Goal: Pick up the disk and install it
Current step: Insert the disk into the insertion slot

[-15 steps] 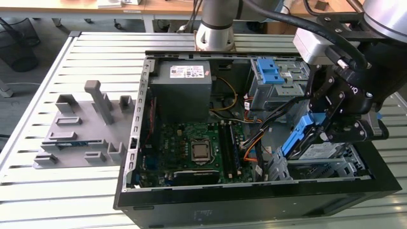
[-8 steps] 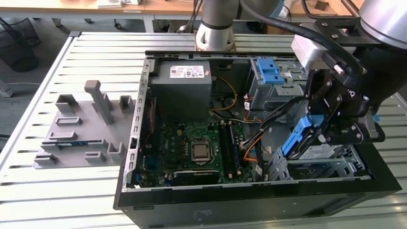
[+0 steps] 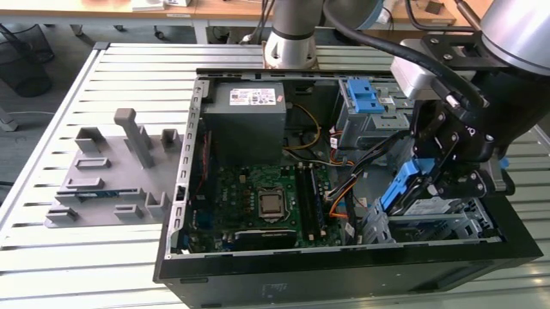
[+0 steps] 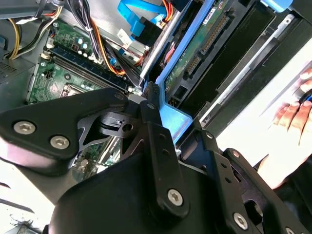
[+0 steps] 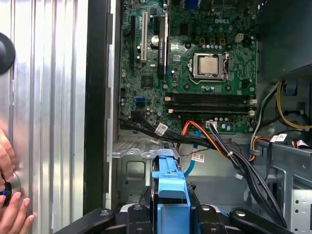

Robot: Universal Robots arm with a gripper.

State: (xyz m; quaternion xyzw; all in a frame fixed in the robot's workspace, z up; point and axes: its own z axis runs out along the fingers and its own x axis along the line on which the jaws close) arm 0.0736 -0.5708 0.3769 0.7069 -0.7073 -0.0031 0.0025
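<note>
While the gripper (image 3: 442,187) hangs over the corner of the open PC case (image 3: 185,193) on the exterior view's right, it's clamped onto the disk (image 3: 404,188), gripping the blue carrier frame. The drive is tilted, with its lower end right at the metal drive bay (image 3: 455,225), beside the motherboard (image 3: 257,187). The power supply (image 3: 249,119) sits at the case's far end. In the first wrist view, a person's hand (image 5: 9,214) is over the slatted table (image 5: 48,97).
</note>
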